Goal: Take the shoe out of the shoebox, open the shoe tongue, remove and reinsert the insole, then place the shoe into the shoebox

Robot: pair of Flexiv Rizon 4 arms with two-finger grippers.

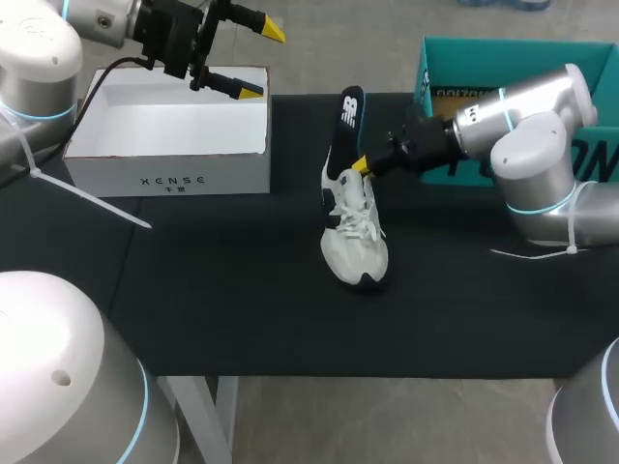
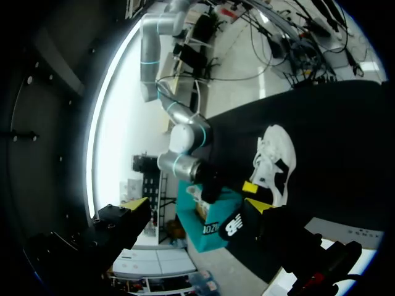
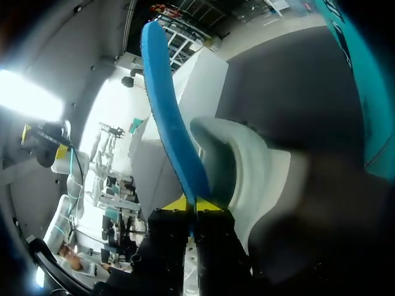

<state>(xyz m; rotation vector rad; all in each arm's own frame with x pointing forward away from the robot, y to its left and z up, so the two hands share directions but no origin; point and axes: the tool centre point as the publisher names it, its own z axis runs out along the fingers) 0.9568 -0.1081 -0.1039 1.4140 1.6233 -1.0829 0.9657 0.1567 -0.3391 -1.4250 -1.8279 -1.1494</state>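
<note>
Two arms in view. The right arm reaches in level from the right, with the right gripper [image 1: 360, 166] clenched on the insole [image 1: 349, 116], which stands upright at the heel of the white sneaker [image 1: 356, 242]. The sneaker sits on the black mat [image 1: 242, 290], just beside the white shoebox [image 1: 169, 179]. The left gripper [image 1: 262, 60] hangs over the shoebox, fingers spread, holding nothing.

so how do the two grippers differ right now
The left gripper is open and holds nothing; the right gripper is shut on the insole, which stands up out of the shoe. The left gripper hangs above the white shoebox, while the right gripper is low, at the shoe's opening. Both have yellow fingertips.
</note>
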